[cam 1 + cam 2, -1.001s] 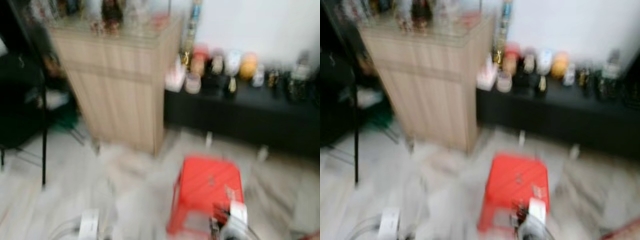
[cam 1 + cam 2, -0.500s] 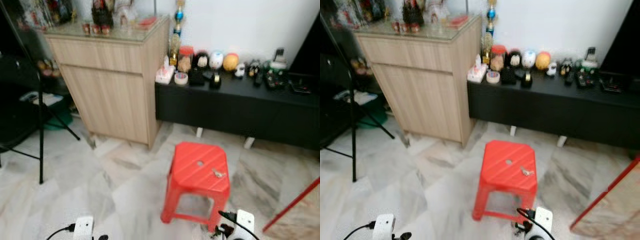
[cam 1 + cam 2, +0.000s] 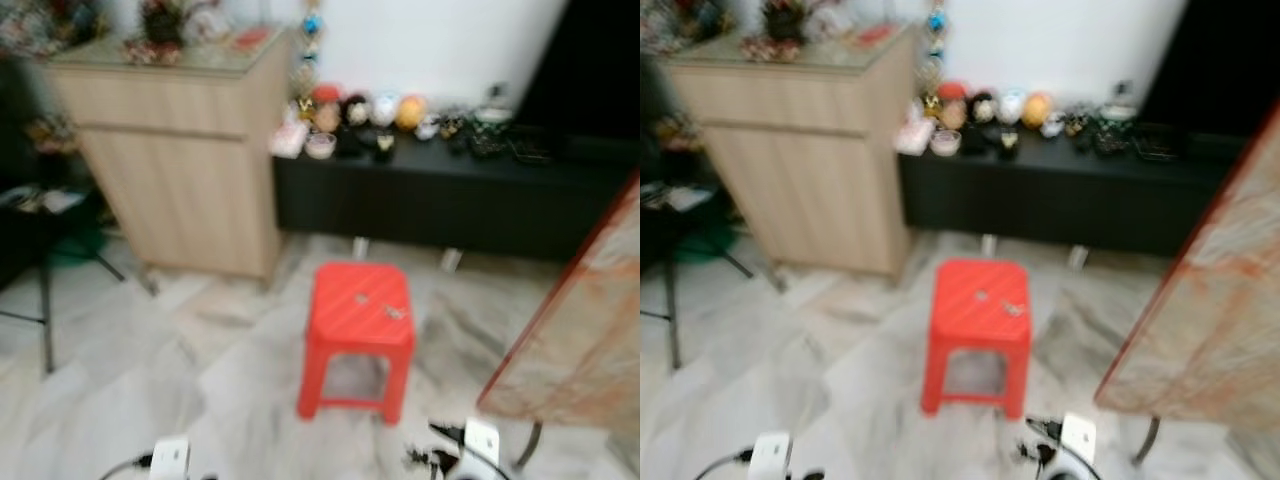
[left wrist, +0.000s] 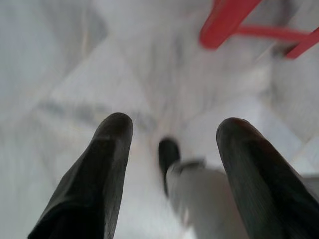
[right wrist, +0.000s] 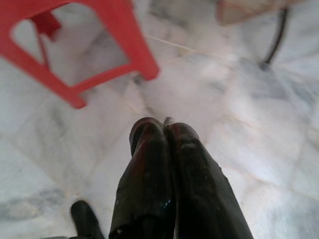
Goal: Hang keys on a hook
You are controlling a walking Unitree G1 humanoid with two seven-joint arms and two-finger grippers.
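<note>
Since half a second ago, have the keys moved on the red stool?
No. The keys lie right of the hole on the red stool, as before; the camera shifted.

A pale marble-tiled floor (image 3: 200, 370) spreads below a white wall (image 3: 420, 45). A light wooden cabinet (image 3: 175, 165) stands beside a low black bench (image 3: 440, 205) (its top crowded with small blurred ornaments). A red plastic stool (image 3: 357, 335) stands on the tiles in front.

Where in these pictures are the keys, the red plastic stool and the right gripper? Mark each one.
keys (image 3: 393, 312): left eye view, on the small metal bunch.
red plastic stool (image 3: 340, 305): left eye view, bare seat top.
right gripper (image 5: 166, 124): right wrist view, at the closed fingertips.
</note>
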